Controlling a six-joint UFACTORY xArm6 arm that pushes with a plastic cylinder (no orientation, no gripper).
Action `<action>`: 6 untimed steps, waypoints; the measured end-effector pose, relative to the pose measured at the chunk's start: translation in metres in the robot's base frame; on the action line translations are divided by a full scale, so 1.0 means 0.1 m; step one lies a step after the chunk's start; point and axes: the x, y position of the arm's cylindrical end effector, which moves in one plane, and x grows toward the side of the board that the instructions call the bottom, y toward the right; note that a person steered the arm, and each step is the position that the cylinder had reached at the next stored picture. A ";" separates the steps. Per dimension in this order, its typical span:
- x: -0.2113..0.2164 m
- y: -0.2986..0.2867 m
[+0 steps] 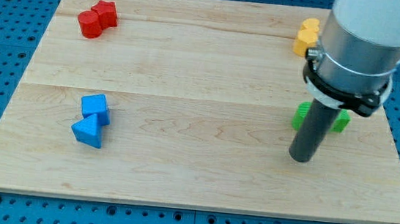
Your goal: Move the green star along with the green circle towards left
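Observation:
Two green blocks sit at the view's right, mostly hidden behind the rod and arm: one green piece shows to the rod's left and one to its right. I cannot tell which is the star and which the circle. My tip rests on the board just below and in front of the green blocks, near the left one. Whether it touches them I cannot tell.
A red circle and red star sit at the top left. A blue cube and blue triangle sit at the lower left. Yellow blocks are at the top right, partly behind the arm. The wooden board lies on a blue pegboard.

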 end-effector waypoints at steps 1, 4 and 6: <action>0.01 0.63; -0.77 1.05; -0.77 0.04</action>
